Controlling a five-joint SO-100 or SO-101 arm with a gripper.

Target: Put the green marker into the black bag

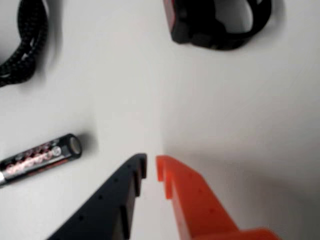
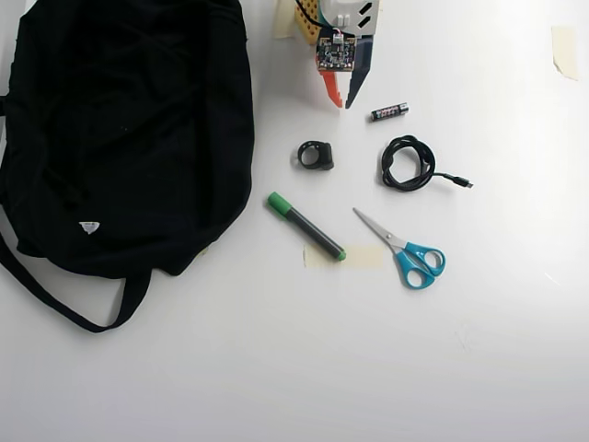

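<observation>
The green marker [image 2: 306, 226] lies diagonally on the white table in the overhead view, green cap toward the upper left; the wrist view does not show it. The black bag [image 2: 129, 129] fills the upper left of the overhead view, its strap [image 2: 55, 299] looping below it. My gripper [image 2: 341, 99] sits at the top centre, well above the marker and to the right of the bag. In the wrist view my gripper [image 1: 151, 167] shows a black finger and an orange finger almost together, with only bare table seen through the thin slit between them.
A small black battery [image 2: 389, 111] [image 1: 40, 157] lies just beside the gripper. A black ring-shaped part [image 2: 316, 155] [image 1: 215, 22], a coiled black cable [image 2: 407, 163] [image 1: 25, 40] and teal-handled scissors [image 2: 409, 253] lie around the marker. A tape strip [image 2: 359, 258] is by the marker's end.
</observation>
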